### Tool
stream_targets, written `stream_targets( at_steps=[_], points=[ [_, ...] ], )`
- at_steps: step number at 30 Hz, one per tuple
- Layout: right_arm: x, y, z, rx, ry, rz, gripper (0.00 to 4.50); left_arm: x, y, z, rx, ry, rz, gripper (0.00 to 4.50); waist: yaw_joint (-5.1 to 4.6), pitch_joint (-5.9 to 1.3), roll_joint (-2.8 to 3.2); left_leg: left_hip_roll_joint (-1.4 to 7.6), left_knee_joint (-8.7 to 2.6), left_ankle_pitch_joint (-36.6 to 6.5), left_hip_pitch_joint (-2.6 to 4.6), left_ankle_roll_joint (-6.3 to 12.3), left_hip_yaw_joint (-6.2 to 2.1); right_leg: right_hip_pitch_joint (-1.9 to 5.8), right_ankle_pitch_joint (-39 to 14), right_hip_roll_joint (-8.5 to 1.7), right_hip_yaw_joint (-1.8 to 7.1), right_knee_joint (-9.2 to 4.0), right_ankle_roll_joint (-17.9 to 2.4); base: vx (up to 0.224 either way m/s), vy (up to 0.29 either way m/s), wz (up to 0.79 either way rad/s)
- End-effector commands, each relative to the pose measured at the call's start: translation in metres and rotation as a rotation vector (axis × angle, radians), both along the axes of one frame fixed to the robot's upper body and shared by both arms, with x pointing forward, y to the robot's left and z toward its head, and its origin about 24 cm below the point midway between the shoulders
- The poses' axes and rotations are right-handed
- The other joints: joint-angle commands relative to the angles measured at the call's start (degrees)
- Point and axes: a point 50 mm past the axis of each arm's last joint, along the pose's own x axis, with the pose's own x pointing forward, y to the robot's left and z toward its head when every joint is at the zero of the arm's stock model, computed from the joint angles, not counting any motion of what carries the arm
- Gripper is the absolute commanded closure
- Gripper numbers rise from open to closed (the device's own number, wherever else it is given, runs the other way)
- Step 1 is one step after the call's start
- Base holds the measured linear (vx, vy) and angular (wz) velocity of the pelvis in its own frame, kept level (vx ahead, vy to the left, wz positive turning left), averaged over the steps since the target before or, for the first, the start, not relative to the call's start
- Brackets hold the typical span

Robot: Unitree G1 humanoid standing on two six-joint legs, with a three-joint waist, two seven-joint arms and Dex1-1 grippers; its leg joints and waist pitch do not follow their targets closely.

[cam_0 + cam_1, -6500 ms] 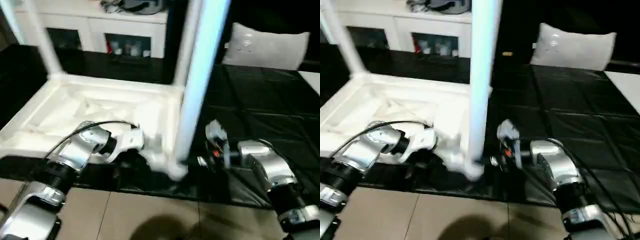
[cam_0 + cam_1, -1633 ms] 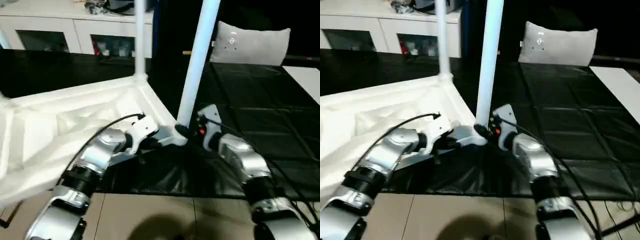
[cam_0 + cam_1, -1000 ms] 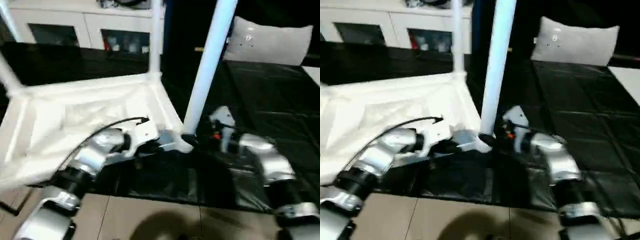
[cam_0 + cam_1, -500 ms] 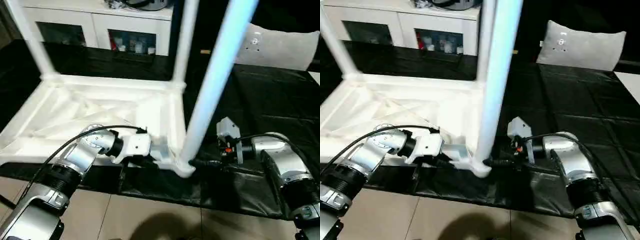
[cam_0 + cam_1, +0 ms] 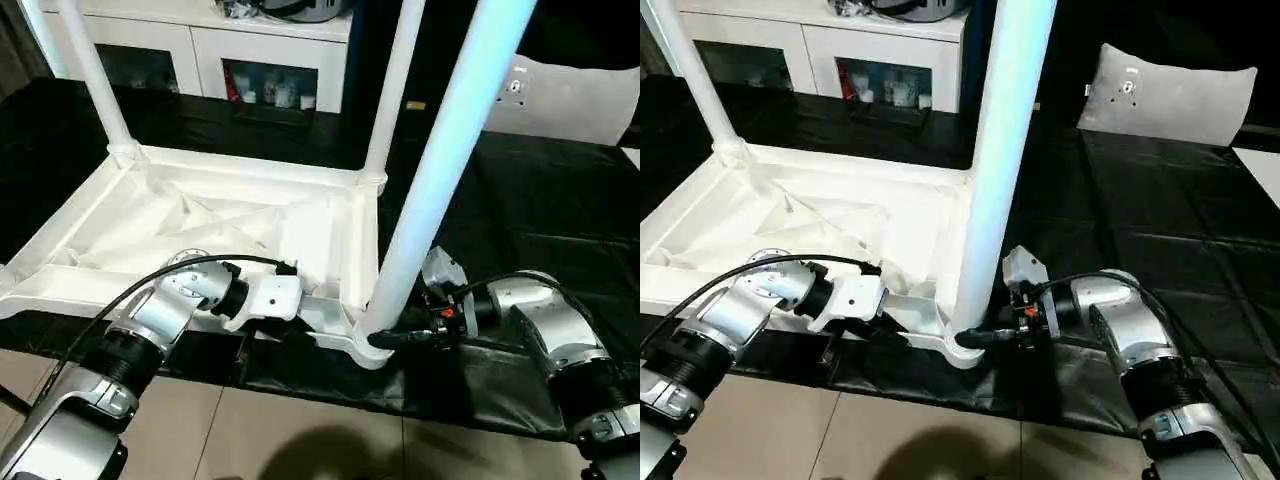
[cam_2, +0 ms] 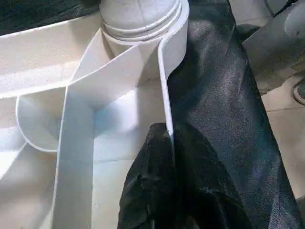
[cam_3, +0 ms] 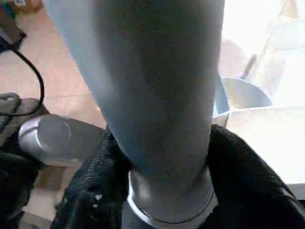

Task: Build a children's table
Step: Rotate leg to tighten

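Inverted tabletop [image 5: 210, 215] lay on black matting [image 5: 1160, 220], ribbed plastic underside up; three smooth round tube legs seen standing in corner sockets. Near-right leg [image 5: 995, 170]: right gripper [image 7: 162, 191] clasped round its base. Left gripper [image 6: 167, 157] pinched shut on thin near rim wall. Best: brace rim, keep leg plumb, press straight down.

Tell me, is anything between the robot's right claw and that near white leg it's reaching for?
Nothing visible. The right gripper is already at the base of the near leg, its black fingers on either side of the tube just above the corner socket of the tabletop.
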Motion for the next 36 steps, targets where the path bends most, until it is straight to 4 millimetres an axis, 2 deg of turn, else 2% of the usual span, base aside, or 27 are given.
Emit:
stream_targets(
  at_steps=[1,3,4,6,8,10,12,14,15,17,18,19,20,21,22,26,27,29,30,33,34,36],
  points=[
    [-0.001,0.001,0.003,0.037,0.015,-0.003,2.33,-0.011,-0.008,-0.011,0.033,0.073,-0.088,4.5,-0.07,-3.55,-0.55,0.26,-3.82,-8.19,-1.02,3.98,1.27,3.96,-18.27,-2.47,2.94,-3.68,-9.17,0.0,0.0,0.0],
    [-0.001,0.001,0.003,0.037,0.015,-0.003,2.43,-0.011,-0.008,-0.011,0.033,0.073,-0.088,4.5,-0.03,-3.52,-0.58,0.2,-3.82,-8.27,-1.03,3.84,1.29,3.96,-18.92,-2.48,2.96,-3.77,-8.81,0.0,0.0,0.0],
    [-0.001,0.002,0.003,0.059,0.012,-0.039,2.43,-0.009,-0.01,-0.011,0.01,0.074,-0.028,4.5,-0.15,-3.46,-0.7,0.24,-3.88,-8.4,-1.03,3.62,1.3,3.95,-19.32,-2.43,2.97,-3.79,-8.67,0.0,0.0,0.0],
    [0.007,0.01,-0.004,0.046,0.008,-0.248,2.46,-0.002,-0.016,-0.012,-0.038,0.111,0.152,4.5,-0.21,-3.3,-0.5,0.19,-3.95,-8.31,-0.99,2.99,1.27,3.85,-19.88,-2.46,3.06,-3.86,-8.36,0.0,0.0,0.0],
    [0.013,0.016,-0.01,0.034,0.007,-0.356,2.46,-0.001,-0.019,-0.012,-0.058,0.138,0.212,4.5,-0.54,-3.12,-0.62,-0.21,-4.01,-9.44,-0.79,1.93,1.15,3.67,-25.08,-2.46,2.7,-4.57,-6.59,0.0,0.0,0.0],
    [0.015,0.017,-0.013,0.033,0.01,-0.394,2.48,-0.001,-0.02,-0.012,-0.065,0.147,0.229,4.5,-1.6,-2.97,-0.6,-0.6,-3.98,-11.96,-0.96,1.22,0.87,3.64,-31.84,-2.5,2.13,-5.56,-3.62,0.0,0.0,0.0],
    [0.025,0.027,-0.02,0.022,0.036,-0.549,2.51,0.004,-0.027,-0.012,-0.084,0.15,0.334,4.5,-2.49,-2.99,-0.61,-0.62,-3.95,-12.88,-1.21,1.54,0.77,3.61,-32.31,-2.36,1.98,-5.79,-3.0,0.0,0.0,0.0],
    [0.03,0.033,-0.021,0.007,0.041,-0.645,2.52,0.007,-0.033,-0.012,-0.097,0.143,0.404,4.5,-3.32,-2.81,-0.52,-0.76,-3.88,-14.37,-1.07,1.18,0.61,3.31,-33.83,-2.17,1.57,-6.11,-2.59,0.0,0.0,0.0],
    [0.033,0.037,-0.02,0.0,0.039,-0.704,2.52,0.009,-0.037,-0.011,-0.107,0.141,0.444,4.5,-4.0,-2.82,-0.91,-1.05,-3.5,-15.83,-0.74,1.24,0.62,3.02,-36.42,-2.2,1.13,-6.82,-1.36,0.0,0.0,0.0],
    [0.038,0.046,-0.02,-0.016,0.03,-0.813,2.52,0.013,-0.045,-0.01,-0.12,0.139,0.516,4.5,-4.35,-2.78,-0.66,-1.04,-3.52,-15.97,-0.68,1.03,0.55,2.94,-36.69,-2.18,0.95,-6.91,-1.15,0.0,0.0,0.0],
    [0.039,0.05,-0.019,-0.005,0.026,-0.838,2.52,0.015,-0.047,-0.01,-0.116,0.126,0.546,4.5,-4.83,-2.87,-0.91,-1.08,-3.58,-16.01,-1.07,0.97,0.4,3.26,-36.99,-2.22,0.6,-7.05,-0.53,0.0,0.0,0.0],
    [0.039,0.05,-0.019,-0.005,0.026,-0.838,2.52,0.015,-0.047,-0.01,-0.116,0.126,0.546,4.5,-5.0,-2.99,-0.5,-0.92,-3.72,-16.34,-0.94,1.27,0.19,3.37,-36.26,-2.42,0.42,-7.3,-0.49,0.0,0.0,0.0],
    [0.04,0.054,-0.018,0.029,0.022,-0.836,2.18,0.018,-0.048,-0.009,-0.106,0.097,0.577,4.5,-5.15,-3.0,-0.56,-0.85,-3.8,-16.54,-1.15,1.56,0.13,3.47,-35.63,-2.39,0.39,-7.25,-0.51,0.0,0.0,0.0],
    [0.04,0.055,-0.017,0.041,0.011,-0.837,1.97,0.02,-0.049,-0.008,-0.111,0.086,0.593,4.5,-5.12,-2.93,-0.46,-0.8,-3.77,-17.52,-0.72,2.11,0.24,3.07,-35.1,-2.37,0.46,-7.48,-0.9,0.0,0.0,0.0],
    [0.04,0.055,-0.017,0.042,0.01,-0.838,1.81,0.02,-0.049,-0.008,-0.111,0.084,0.596,4.5,-5.07,-2.93,-0.66,-0.83,-3.72,-17.99,-0.44,2.62,0.34,2.83,-34.72,-2.41,0.57,-7.51,-1.45,0.0,0.0,0.0],
    [0.039,0.052,-0.013,0.078,-0.002,-0.817,1.51,0.024,-0.048,-0.006,-0.096,0.036,0.603,4.5,-4.84,-2.93,-0.63,-0.62,-4.08,-17.21,-0.77,3.23,0.31,3.12,-32.23,-2.5,1.07,-7.06,-2.81,0.0,0.0,0.0],
    [0.038,0.049,-0.012,0.087,-0.017,-0.801,1.43,0.023,-0.046,-0.006,-0.094,0.03,0.589,4.5,-4.71,-2.96,-0.45,-0.57,-4.13,-16.98,-0.82,3.4,0.35,3.17,-31.5,-2.52,1.23,-6.96,-3.16,0.0,0.0,0.0],
    [0.036,0.042,-0.01,0.095,-0.045,-0.778,1.2,0.023,-0.041,-0.006,-0.084,0.021,0.579,4.5,-4.38,-3.05,-0.58,-0.43,-4.2,-15.87,-0.88,3.7,0.45,3.28,-29.78,-2.63,1.54,-6.67,-3.87,0.0,0.0,0.0],
    [0.036,0.04,-0.01,0.094,-0.052,-0.772,1.12,0.022,-0.04,-0.006,-0.079,0.017,0.575,4.5,-4.15,-3.07,-0.41,-0.36,-4.26,-15.0,-0.97,3.85,0.53,3.33,-28.48,-2.61,1.78,-6.42,-4.32,0.0,0.0,0.0],
    [0.033,0.029,-0.008,0.095,-0.081,-0.724,0.97,0.02,-0.032,-0.008,-0.053,0.003,0.53,4.5,-3.39,-3.21,-0.61,-0.34,-4.19,-13.04,-1.09,4.19,0.69,3.47,-25.73,-2.57,2.16,-5.82,-5.56,0.0,0.0,0.0],
    [0.029,0.022,-0.006,0.098,-0.093,-0.674,0.76,0.019,-0.027,-0.01,-0.031,0.001,0.49,4.5,-3.25,-3.26,-0.59,-0.33,-4.11,-12.89,-0.97,4.31,0.81,3.36,-25.33,-2.55,2.27,-5.68,-6.08,0.0,0.0,0.0],
    [0.026,0.016,-0.004,0.1,-0.099,-0.62,0.66,0.017,-0.024,-0.01,-0.018,0.002,0.445,4.5,-2.98,-3.36,-0.63,-0.31,-4.12,-12.22,-1.13,4.9,0.83,3.69,-24.68,-2.54,2.3,-5.6,-6.02,0.0,0.0,0.0]
  ],
)
